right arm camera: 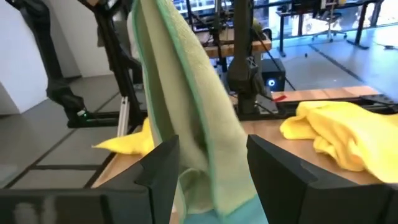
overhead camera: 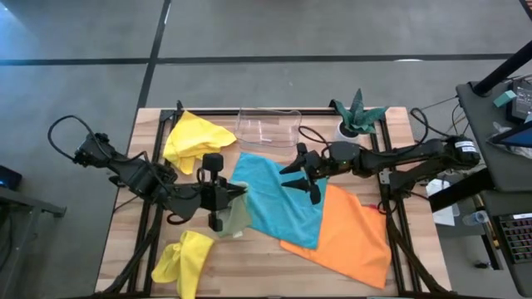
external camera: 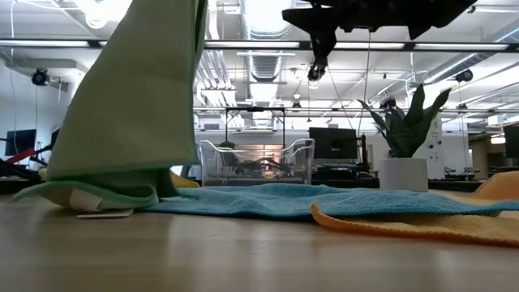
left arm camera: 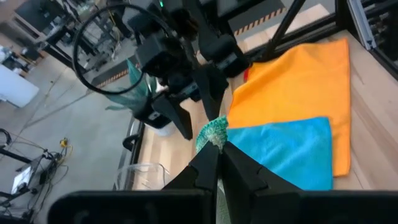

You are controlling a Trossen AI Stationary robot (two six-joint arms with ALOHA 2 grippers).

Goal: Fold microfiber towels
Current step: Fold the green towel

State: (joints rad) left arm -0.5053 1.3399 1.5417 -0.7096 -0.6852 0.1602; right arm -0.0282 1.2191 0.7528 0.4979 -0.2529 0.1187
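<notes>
My left gripper point(overhead camera: 231, 196) is shut on the sage green towel point(external camera: 138, 105), held up over the table's middle left. My right gripper point(overhead camera: 293, 176) stands open above the turquoise towel point(overhead camera: 274, 203), pointing level at the green towel point(right arm camera: 186, 106) and apart from it. The turquoise towel lies flat, and its right part overlaps the orange towel point(overhead camera: 353, 232). One yellow towel point(overhead camera: 195, 137) lies crumpled at the far left. Another yellow towel point(overhead camera: 183, 262) lies near the front edge. My left gripper pinches a bunched bit of the green towel's upper edge point(left arm camera: 212, 132) between its two shut fingers. The fingers slant a little downward, coming from the table's left. The towel hangs below them, and its lower end point(external camera: 97, 195) rests bunched on the table.
A clear plastic tray point(overhead camera: 268, 126) stands at the far edge in the middle. A small plant in a white pot point(overhead camera: 357, 115) is to its right. Bare wood shows along the near edge point(external camera: 243, 259).
</notes>
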